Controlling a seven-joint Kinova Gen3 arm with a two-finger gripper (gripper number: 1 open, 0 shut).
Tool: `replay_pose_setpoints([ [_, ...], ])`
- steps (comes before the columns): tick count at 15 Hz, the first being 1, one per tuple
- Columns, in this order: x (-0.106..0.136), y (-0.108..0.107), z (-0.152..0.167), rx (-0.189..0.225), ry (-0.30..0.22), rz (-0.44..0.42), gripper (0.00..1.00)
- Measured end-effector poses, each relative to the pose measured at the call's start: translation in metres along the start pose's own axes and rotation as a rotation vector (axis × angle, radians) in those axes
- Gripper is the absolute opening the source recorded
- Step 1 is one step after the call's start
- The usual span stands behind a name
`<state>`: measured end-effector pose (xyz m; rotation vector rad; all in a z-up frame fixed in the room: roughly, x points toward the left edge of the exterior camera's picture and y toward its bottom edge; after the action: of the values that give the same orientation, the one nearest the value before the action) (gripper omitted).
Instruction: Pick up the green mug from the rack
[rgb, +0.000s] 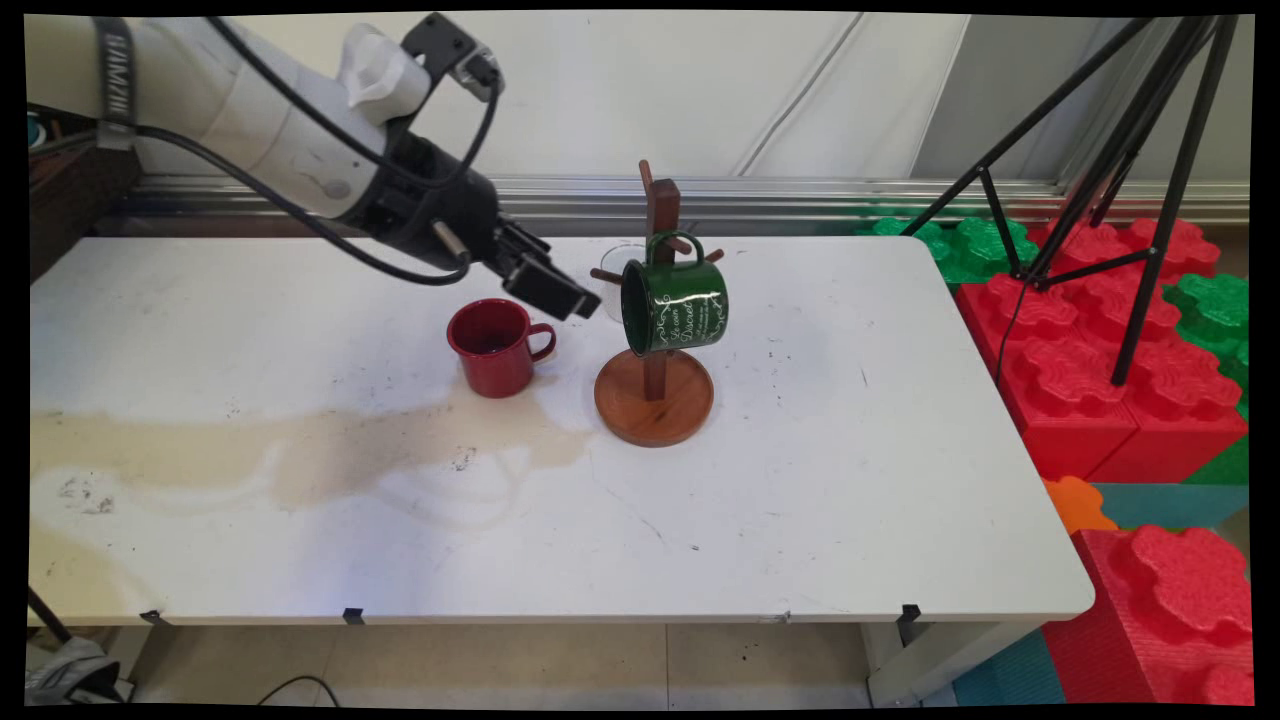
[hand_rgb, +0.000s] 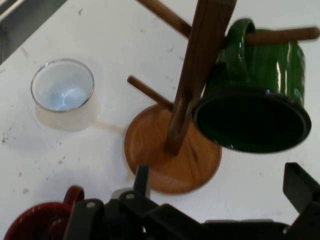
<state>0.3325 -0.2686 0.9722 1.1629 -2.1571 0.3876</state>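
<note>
Mugs first: the green mug (rgb: 675, 305) hangs by its handle on a peg of the wooden mug tree (rgb: 655, 395), tilted so its mouth faces left and down, and the tree stands about midway along the table (rgb: 800, 480), closer to the far edge than the near one. The claw (rgb: 565, 295) hovers just left of that mug, above the table, with its fingers spread wide and nothing between them. A red mug (rgb: 495, 347) sits upright on the table almost under it. My worry is how crowded that spot is. The mug only hooks over one peg, so I reckon a nudge from a finger could swing it off or rock the whole tree on its round base. A low sweep could also clip the red mug, whose handle points toward the tree. A white cup (hand_rgb: 64, 95) stands behind the tree toward the far edge. From the main camera it's mostly hidden by the post and the green mug. In the hand camera the red mug is cut off at the bottom corner, and I can't tell from either shot how firmly the handle sits on the peg.
</note>
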Motion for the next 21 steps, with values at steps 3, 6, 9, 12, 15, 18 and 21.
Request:
replay_pose_setpoints([
  [3,-0.009,0.002,-0.014,0.003,-0.028,0.025,1.00],
  [6,-0.020,0.003,-0.030,0.004,-0.057,0.048,1.00],
  [9,-0.031,0.002,-0.044,0.008,-0.084,0.061,1.00],
  [12,-0.043,0.001,-0.058,0.018,-0.117,0.075,1.00],
  [15,-0.054,-0.001,-0.070,0.030,-0.149,0.093,1.00],
  [18,-0.066,-0.003,-0.083,0.039,-0.185,0.113,1.00],
  [21,-0.080,-0.006,-0.098,0.050,-0.227,0.136,1.00],
])
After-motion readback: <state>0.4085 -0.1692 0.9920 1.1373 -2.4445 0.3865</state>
